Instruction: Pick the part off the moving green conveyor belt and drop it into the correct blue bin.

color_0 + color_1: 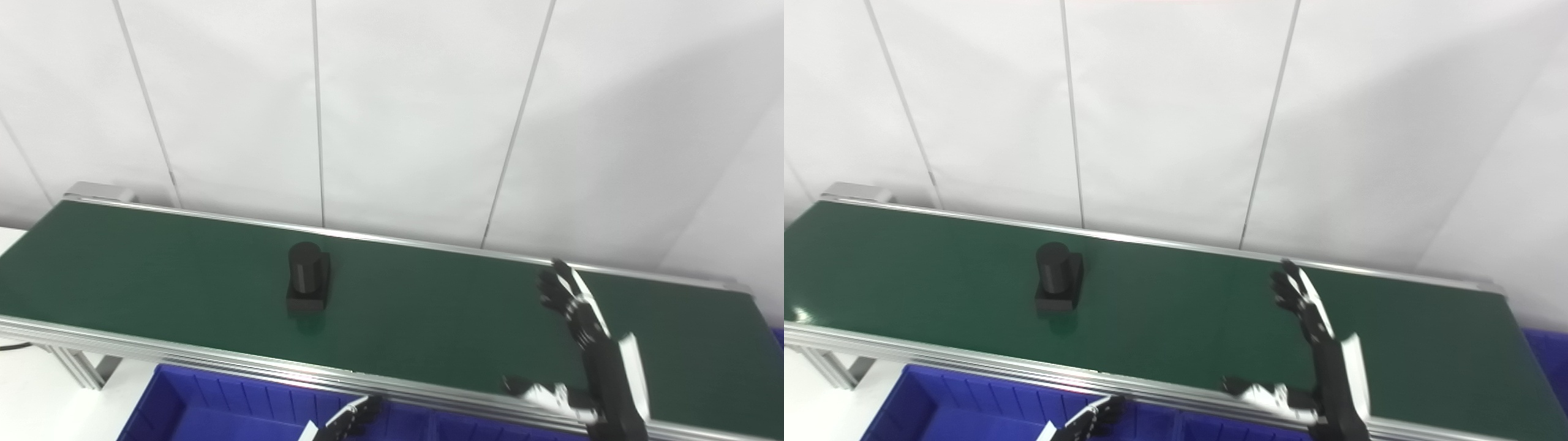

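Observation:
A black part (308,277), an upright cylinder on a square base, stands on the green conveyor belt (429,312) left of centre. My right hand (582,343) is raised above the belt's right half, open, fingers stretched up and thumb spread toward the near rail, well to the right of the part. My left hand (352,416) shows only its fingertips at the bottom edge, over the blue bin (202,407), below the belt's near rail. Whether it holds anything is hidden.
Aluminium rails (245,361) run along both long sides of the belt. A white panelled wall (398,110) rises behind it. Another blue bin corner (1546,355) shows past the belt's right end. A white surface (30,392) lies at the lower left.

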`<state>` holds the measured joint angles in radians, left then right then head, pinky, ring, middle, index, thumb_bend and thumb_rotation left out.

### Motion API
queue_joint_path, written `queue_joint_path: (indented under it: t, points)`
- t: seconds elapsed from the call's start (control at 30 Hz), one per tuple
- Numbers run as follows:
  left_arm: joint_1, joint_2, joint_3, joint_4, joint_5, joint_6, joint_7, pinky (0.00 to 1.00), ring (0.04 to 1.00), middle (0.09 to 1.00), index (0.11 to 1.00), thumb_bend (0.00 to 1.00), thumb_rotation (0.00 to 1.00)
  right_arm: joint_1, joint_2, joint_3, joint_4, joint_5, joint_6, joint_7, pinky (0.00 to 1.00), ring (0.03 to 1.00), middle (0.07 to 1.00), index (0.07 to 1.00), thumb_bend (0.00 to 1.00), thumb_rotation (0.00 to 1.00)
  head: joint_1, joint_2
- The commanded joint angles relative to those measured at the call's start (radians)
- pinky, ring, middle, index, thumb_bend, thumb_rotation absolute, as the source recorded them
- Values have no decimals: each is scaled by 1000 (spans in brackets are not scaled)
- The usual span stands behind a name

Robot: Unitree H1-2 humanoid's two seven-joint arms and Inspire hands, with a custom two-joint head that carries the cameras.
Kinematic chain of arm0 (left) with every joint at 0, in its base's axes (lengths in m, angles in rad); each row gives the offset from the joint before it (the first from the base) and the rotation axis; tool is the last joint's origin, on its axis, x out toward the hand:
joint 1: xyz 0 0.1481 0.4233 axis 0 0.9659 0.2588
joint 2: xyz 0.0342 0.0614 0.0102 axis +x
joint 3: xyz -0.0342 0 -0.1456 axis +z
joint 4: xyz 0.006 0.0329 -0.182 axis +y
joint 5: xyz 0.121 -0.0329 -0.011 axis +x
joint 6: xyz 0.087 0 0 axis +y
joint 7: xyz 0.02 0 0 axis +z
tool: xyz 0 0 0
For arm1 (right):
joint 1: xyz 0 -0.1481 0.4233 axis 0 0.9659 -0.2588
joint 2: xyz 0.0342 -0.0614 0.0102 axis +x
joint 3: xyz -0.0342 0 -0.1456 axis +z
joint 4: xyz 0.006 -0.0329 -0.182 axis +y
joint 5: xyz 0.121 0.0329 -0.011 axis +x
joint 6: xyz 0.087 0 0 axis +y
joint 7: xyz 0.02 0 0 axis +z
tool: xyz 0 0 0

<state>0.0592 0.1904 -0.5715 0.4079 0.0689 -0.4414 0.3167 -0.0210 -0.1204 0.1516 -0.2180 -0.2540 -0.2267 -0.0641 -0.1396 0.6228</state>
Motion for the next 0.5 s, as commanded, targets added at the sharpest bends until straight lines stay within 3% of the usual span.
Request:
queue_joint_path:
  t: [0.0,0.23,0.47]
  points:
    - [-12,-5,5,-24,10,-29,-5,794,828,836,837,765,676,-43,17,-1,-2,-12,31,15,786,850,872,932,909,529,0,2]
    - [-23,-2,-9,-18,25,-29,15,773,814,824,827,797,687,-152,54,19,70,-67,171,64,857,876,895,946,914,536,1,-4]
    - [-37,28,-76,-24,64,-29,94,762,802,817,817,782,687,-261,65,51,204,-144,225,66,786,875,915,955,929,572,-2,-7]
